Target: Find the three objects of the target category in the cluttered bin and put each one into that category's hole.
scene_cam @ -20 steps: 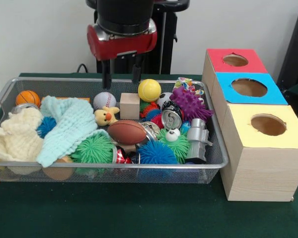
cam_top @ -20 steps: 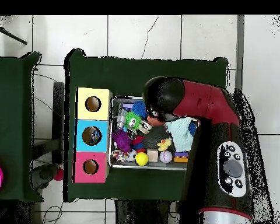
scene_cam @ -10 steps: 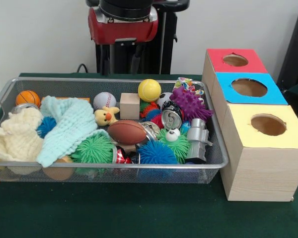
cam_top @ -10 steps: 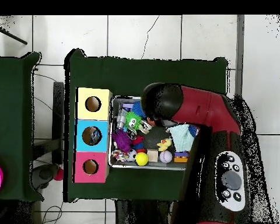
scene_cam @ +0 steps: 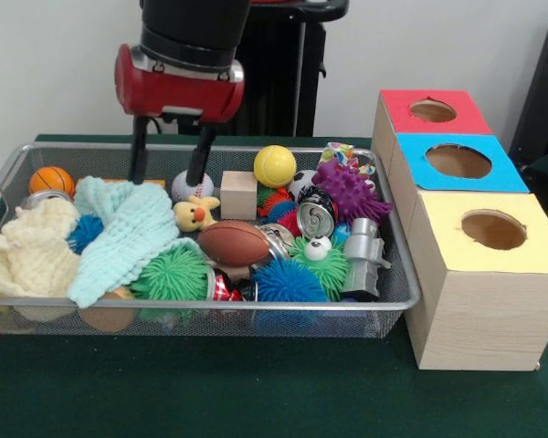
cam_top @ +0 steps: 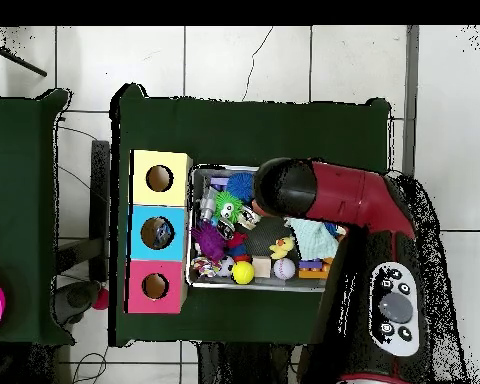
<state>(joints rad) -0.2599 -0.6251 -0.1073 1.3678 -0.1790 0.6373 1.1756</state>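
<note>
From the front the tool [scene_cam: 168,173] is plain to see, its two dark fingers spread apart and empty above the pale blue cloth [scene_cam: 128,233] at the back of the wire bin [scene_cam: 397,274]; from overhead the red arm [cam_top: 334,195] covers it and much of the bin. The white, red-stitched baseball [scene_cam: 190,184] lies just beside the right-hand finger, the yellow ball [scene_cam: 274,166] sits further right, and the brown football [scene_cam: 233,243] rests mid-bin.

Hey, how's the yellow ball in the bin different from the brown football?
The smooth round yellow ball is a plain sphere, while the brown toy football is oval with pointed ends and lies on its side. The yellow ball sits toward the far side of the wire mesh bin beside a wooden cube; the football lies nearer the front, among spiky balls. Both are toy balls resting loose in the bin.
</note>
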